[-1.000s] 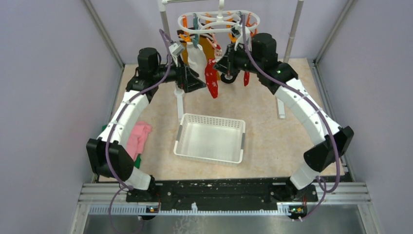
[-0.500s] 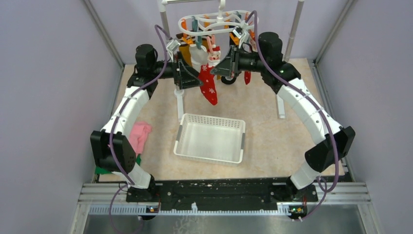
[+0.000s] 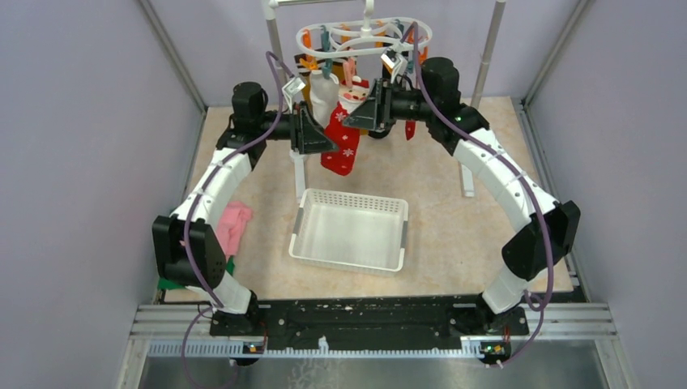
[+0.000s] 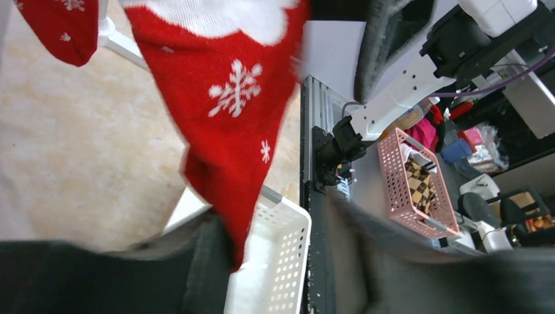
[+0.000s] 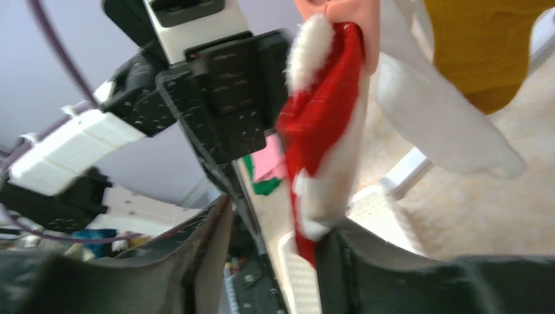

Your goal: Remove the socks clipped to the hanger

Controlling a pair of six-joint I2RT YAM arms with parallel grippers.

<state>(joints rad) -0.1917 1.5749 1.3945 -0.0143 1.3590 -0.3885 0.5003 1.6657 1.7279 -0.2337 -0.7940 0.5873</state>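
The red snowflake sock [image 3: 343,144] is hanging clipped on the hanger [image 3: 360,36] at upper centre, dangling between the parted, empty fingers of the left gripper [image 4: 268,261] and right gripper [image 5: 275,248], so a closing pinch is risking catching only its tip and slipping.

Straight under the hanger [image 3: 364,36] there is hardly any room: the left gripper [image 3: 324,139] and right gripper [image 3: 350,120], jaws apart, close in from either side on the snowflake sock [image 3: 342,146], with the white sock [image 5: 432,111] and mustard sock [image 5: 484,52] hanging just behind. Lower down from the hanger, the mesh basket [image 3: 350,229] fills the middle of the table [image 3: 470,235], with bare surface on its right and a narrower strip on its left before the pink cloth [image 3: 232,227]. The rack's left post [image 3: 298,174] stands below the hanger's left end and the right post [image 3: 486,57] just off its right end.
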